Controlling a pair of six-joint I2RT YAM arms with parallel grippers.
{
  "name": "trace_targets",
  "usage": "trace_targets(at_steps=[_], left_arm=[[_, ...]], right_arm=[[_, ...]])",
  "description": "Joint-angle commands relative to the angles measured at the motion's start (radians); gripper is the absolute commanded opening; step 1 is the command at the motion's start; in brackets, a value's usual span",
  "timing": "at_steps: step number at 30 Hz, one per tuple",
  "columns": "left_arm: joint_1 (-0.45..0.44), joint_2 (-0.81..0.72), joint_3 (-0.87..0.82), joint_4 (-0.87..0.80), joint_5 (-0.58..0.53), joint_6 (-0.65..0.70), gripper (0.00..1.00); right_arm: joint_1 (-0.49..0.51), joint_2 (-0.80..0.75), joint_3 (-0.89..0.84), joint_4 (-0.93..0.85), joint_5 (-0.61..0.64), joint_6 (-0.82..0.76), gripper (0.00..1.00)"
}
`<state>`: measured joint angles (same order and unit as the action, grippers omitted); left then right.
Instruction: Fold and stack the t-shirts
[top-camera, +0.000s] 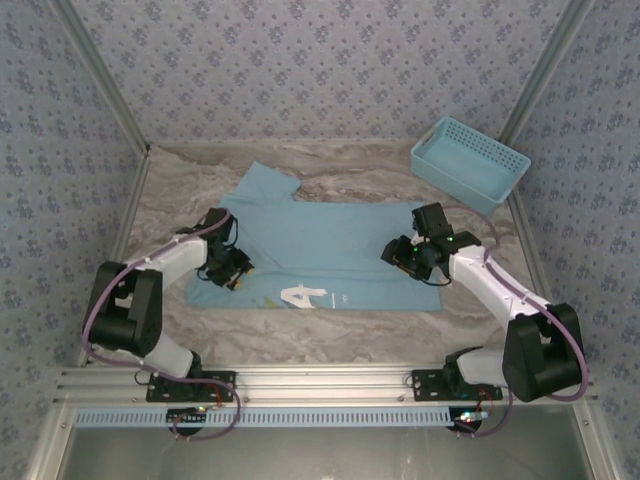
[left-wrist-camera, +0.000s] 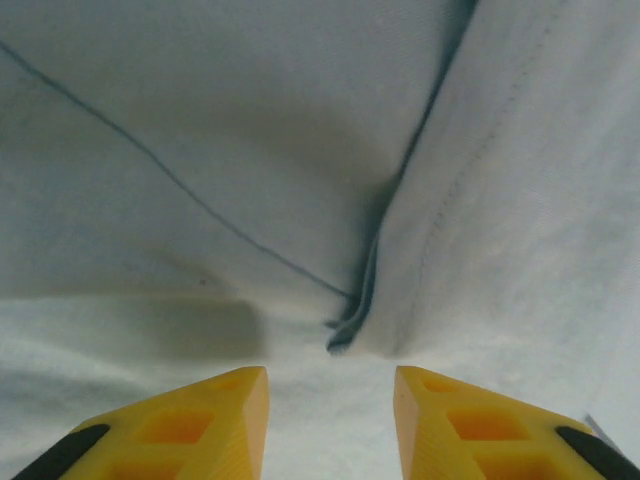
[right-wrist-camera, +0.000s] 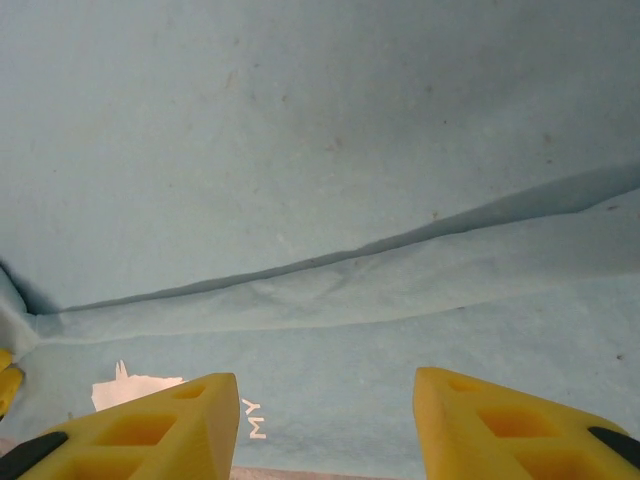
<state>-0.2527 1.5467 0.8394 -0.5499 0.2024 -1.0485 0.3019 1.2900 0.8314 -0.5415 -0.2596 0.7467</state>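
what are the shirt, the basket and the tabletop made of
Shirt: soft matte cloth, probably cotton knit; it creases and shows a stitched hem. Basket: light blue plastic, judging by its rigid moulded lattice walls. Tabletop: marble-patterned with grey-beige veining; whether it is stone or printed laminate cannot be told.

white lettering (right-wrist-camera: 258, 418) "MY" (turned sideways) on the light blue t-shirt (right-wrist-camera: 320, 150), larger white print (right-wrist-camera: 140, 388) unreadable
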Motion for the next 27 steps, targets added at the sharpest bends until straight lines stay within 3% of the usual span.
trace_targets(at_steps=[1,10,17,27], left_arm=[[-0.011,0.027,0.043,0.044,-0.004,0.000,0.29],[-0.044,0.039,0.107,0.050,-0.037,0.029,0.01],[-0.074,0.114,0.266,-0.005,-0.062,0.097,0.00],[-0.113,0.402,0.643,-0.122,-0.017,0.276,0.00]], right_arm=[[0.001,-0.015,0.006,-0.011,-0.027,-0.011,0.51],[0.001,-0.011,0.000,-0.021,-0.035,-0.005,0.46],[-0.028,-0.002,0.014,-0.055,-0.019,0.001,0.44],[-0.072,0.026,0.030,-0.122,-0.028,0.003,0.44]])
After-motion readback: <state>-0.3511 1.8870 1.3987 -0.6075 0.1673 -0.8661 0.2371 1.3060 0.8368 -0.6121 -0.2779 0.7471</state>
